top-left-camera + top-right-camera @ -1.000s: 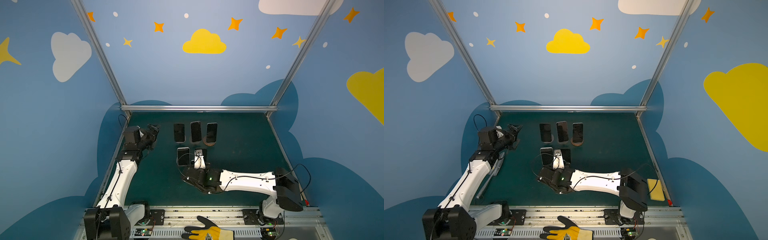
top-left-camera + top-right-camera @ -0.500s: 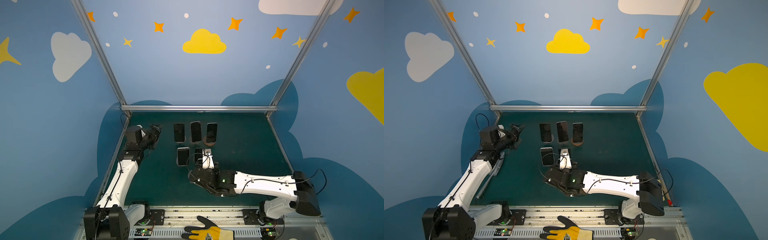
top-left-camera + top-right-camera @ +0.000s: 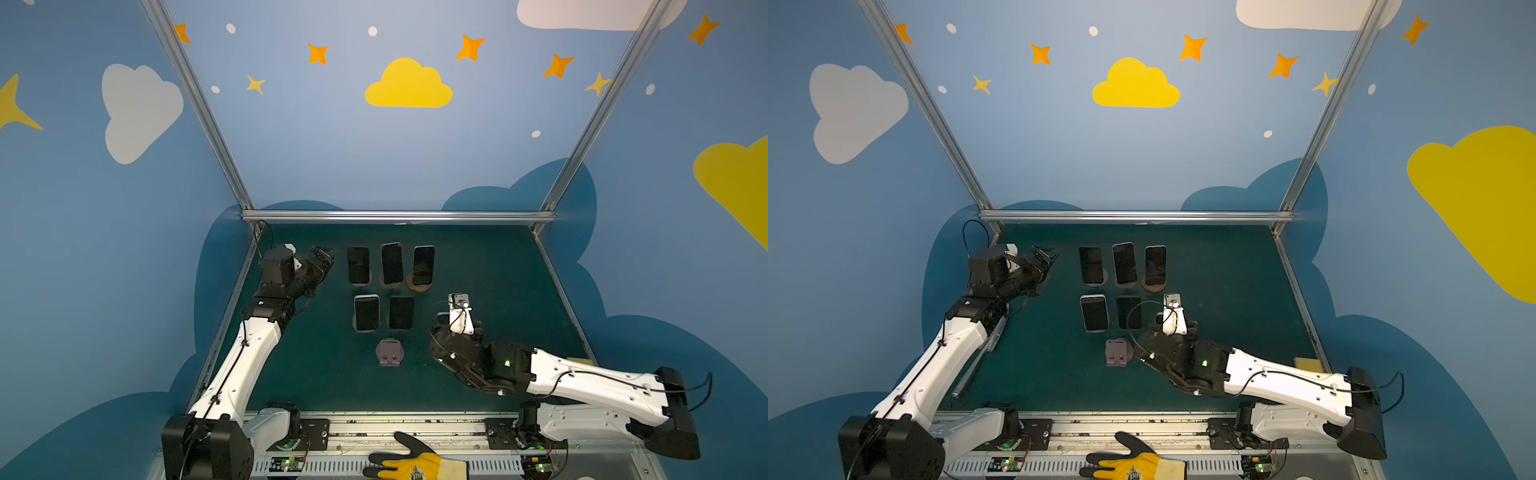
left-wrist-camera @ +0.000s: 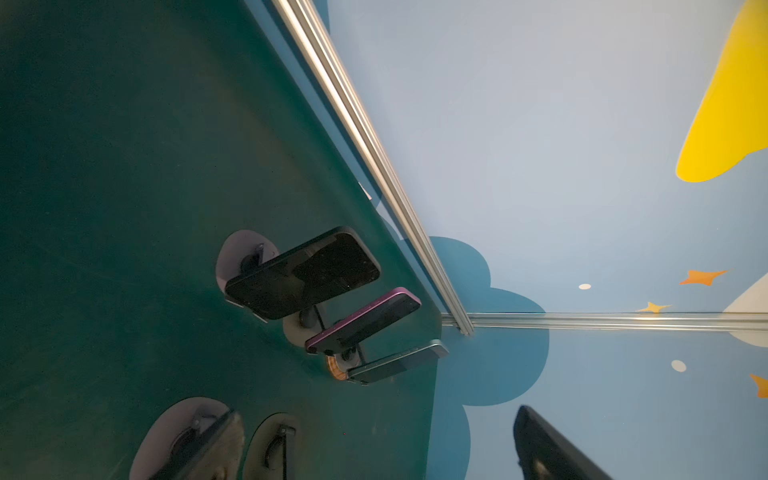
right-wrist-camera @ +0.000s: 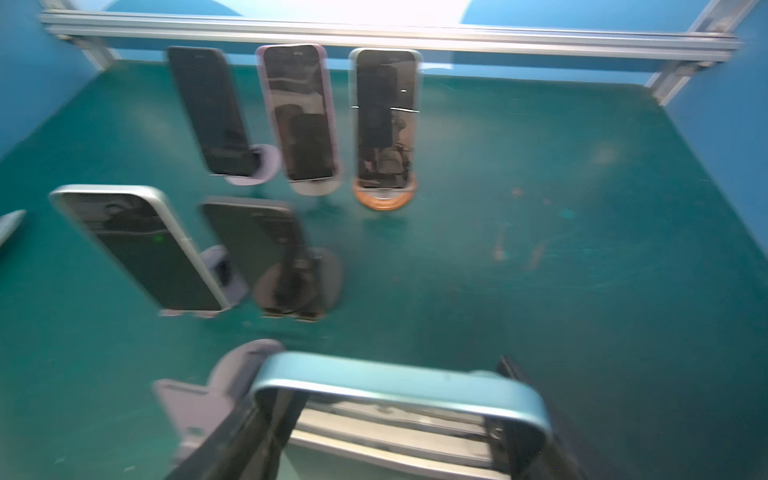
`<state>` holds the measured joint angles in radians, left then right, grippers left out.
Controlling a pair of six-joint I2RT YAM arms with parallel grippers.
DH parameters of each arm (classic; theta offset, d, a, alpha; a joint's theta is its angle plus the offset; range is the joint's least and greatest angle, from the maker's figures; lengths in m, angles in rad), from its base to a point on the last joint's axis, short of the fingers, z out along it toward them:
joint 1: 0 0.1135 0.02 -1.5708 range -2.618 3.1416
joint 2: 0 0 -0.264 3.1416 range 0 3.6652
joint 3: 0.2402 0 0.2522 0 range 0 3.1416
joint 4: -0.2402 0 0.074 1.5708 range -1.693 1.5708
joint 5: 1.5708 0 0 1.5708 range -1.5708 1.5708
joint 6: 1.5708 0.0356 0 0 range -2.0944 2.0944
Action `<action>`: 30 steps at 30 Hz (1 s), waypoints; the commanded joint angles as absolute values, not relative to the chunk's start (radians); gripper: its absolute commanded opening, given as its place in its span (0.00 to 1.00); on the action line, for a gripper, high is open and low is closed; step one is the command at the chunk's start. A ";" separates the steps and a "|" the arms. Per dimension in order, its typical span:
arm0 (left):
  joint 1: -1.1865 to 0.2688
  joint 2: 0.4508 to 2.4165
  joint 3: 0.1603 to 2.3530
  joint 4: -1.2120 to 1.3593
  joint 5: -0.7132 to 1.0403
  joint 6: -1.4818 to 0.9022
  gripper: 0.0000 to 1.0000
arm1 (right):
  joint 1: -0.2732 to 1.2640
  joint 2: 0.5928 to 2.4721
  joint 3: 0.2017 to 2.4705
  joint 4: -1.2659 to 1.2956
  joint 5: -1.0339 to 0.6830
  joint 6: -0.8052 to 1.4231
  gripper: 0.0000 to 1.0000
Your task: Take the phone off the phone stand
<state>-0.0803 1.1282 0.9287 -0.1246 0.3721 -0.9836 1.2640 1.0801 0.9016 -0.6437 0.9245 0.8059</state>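
My right gripper [image 3: 446,328] is shut on a phone with a light blue rim [image 5: 399,386], gripping it by its side edges above the green table. In both top views the gripper and wrist mostly hide the phone. The grey phone stand [image 3: 389,352] [image 3: 1118,351] [image 5: 195,399] stands empty just left of the gripper. My left gripper [image 3: 322,255] [image 3: 1044,253] hovers open near the back left, with nothing between its fingers [image 4: 548,449].
Several other dark phones lean on stands: a back row [image 3: 392,263] and a front pair [image 3: 366,313], left of my right gripper. A metal rail [image 3: 395,216] bounds the back. A yellow-black glove [image 3: 415,465] lies on the front frame, and a yellow sponge [image 3: 1308,363] at the right edge.
My right arm has swung to the right with the phone, away from the grey stand, which now shows bare. The left arm has moved a little to the right.
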 commanded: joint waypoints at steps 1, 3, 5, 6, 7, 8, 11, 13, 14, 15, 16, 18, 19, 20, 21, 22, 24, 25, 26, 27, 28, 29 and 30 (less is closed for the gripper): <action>-0.141 1.127 1.017 -0.109 0.286 -1.020 1.00 | 1.191 1.005 0.863 -0.639 0.878 0.714 0.58; -0.211 1.162 1.092 -0.105 0.249 -1.000 1.00 | 1.129 0.977 0.846 -0.605 0.845 0.663 0.58; -0.273 1.222 1.182 -0.121 0.241 -0.965 1.00 | 1.060 0.966 0.833 -0.559 0.802 0.593 0.58; -0.300 1.260 1.233 -0.133 0.250 -0.946 1.00 | 1.023 0.964 0.833 -0.540 0.774 0.560 0.58; -0.323 1.295 1.281 -0.144 0.266 -0.924 1.00 | 0.982 0.961 0.831 -0.506 0.737 0.516 0.58; -0.342 1.327 1.321 -0.153 0.282 -0.905 1.00 | 0.953 0.960 0.830 -0.477 0.688 0.475 0.59; -0.388 1.412 1.438 -0.187 0.342 -0.837 1.00 | 0.825 0.960 0.849 -0.434 0.553 0.413 0.59; -0.411 1.444 1.486 -0.213 0.366 -0.780 1.00 | 0.747 0.971 0.865 -0.425 0.496 0.385 0.59; -0.419 1.450 1.491 -0.210 0.375 -0.750 1.00 | 0.709 0.980 0.876 -0.426 0.471 0.373 0.58; -0.427 1.448 1.481 -0.197 0.380 -0.723 1.00 | 0.675 0.990 0.886 -0.424 0.452 0.358 0.58; -0.432 1.441 1.464 -0.177 0.378 -0.707 1.00 | 0.650 0.999 0.892 -0.419 0.442 0.349 0.58; -0.435 1.411 1.398 -0.107 0.376 -0.675 1.00 | 0.593 1.022 0.899 -0.399 0.414 0.338 0.58; -0.436 1.395 1.363 -0.079 0.372 -0.663 1.00 | 0.574 1.031 0.897 -0.384 0.406 0.333 0.58; -0.434 1.376 1.331 -0.051 0.367 -0.646 1.00 | 0.554 1.043 0.896 -0.363 0.395 0.322 0.58; -0.436 1.356 1.310 -0.042 0.361 -0.618 1.00 | 0.536 1.054 0.896 -0.344 0.378 0.313 0.58; -0.438 1.339 1.295 -0.047 0.350 -0.598 1.00 | 0.523 1.063 0.896 -0.325 0.366 0.301 0.58; -0.439 1.296 1.264 -0.061 0.320 -0.567 1.00 | 0.487 1.092 0.899 -0.285 0.339 0.267 0.59; -0.440 1.277 1.248 -0.057 0.312 -0.549 1.00 | 0.468 1.105 0.904 -0.274 0.320 0.254 0.59; -0.442 1.256 1.231 -0.052 0.291 -0.530 1.00 | 0.443 1.121 0.914 -0.267 0.290 0.241 0.59; -0.445 1.240 1.215 -0.047 0.266 -0.508 1.00 | 0.420 1.138 0.926 -0.261 0.261 0.222 0.59; -0.448 1.226 1.201 -0.039 0.246 -0.485 1.00 | 0.404 1.151 0.937 -0.258 0.248 0.208 0.59; -0.452 1.211 1.184 -0.032 0.223 -0.462 1.00 | 0.382 1.171 0.951 -0.256 0.232 0.196 0.59; -0.458 1.197 1.164 -0.024 0.204 -0.444 1.00 | 0.360 1.190 0.968 -0.253 0.213 0.188 0.59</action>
<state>-0.4473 1.2358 1.1942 -0.0776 0.2798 -0.5503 0.4007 1.1687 0.8974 -0.3382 0.2916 0.2489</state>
